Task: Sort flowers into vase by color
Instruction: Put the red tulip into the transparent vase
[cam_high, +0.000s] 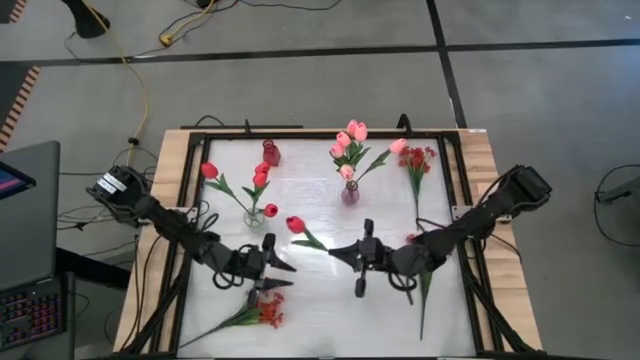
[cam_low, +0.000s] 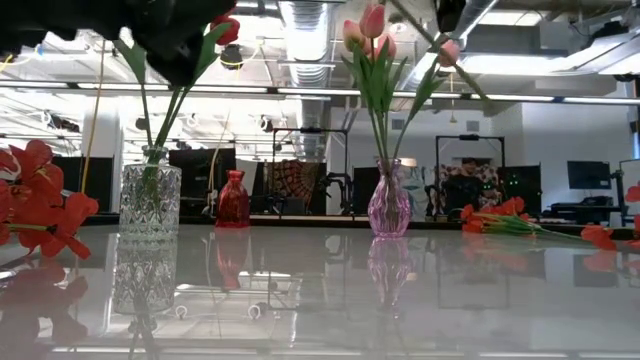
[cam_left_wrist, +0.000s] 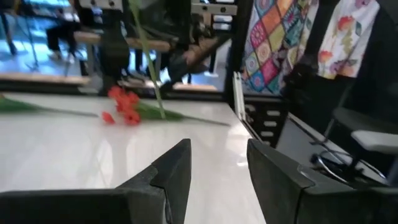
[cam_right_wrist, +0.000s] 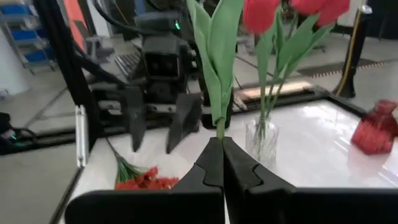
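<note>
My right gripper (cam_high: 335, 252) hangs over the table's middle, shut on a red tulip (cam_high: 296, 224) whose head points toward the clear vase (cam_high: 255, 214). That vase holds red tulips. The purple vase (cam_high: 350, 192) holds pink tulips. A small red vase (cam_high: 270, 153) stands at the far side. My left gripper (cam_high: 285, 275) is open and holds nothing, left of the right one and facing it. One red spray (cam_high: 266, 311) lies near the front left. Another red spray (cam_high: 417, 160) lies at the far right. My right gripper pinches the tulip's green stem (cam_right_wrist: 219, 129) just below its leaves, between the two fingertips. The fingers come level from the table's right side. The tulip is lifted clear of the table, with its red head (cam_right_wrist: 261, 14) away from the fingers; the stem's lower part is hidden.
A pink tulip (cam_high: 398, 146) in the purple vase leans toward the far-right spray. A green stem (cam_high: 424, 295) lies on the table under my right arm. A dark frame (cam_high: 190, 180) runs around the white tabletop. The room's furniture shows beyond the far edge in the low view.
</note>
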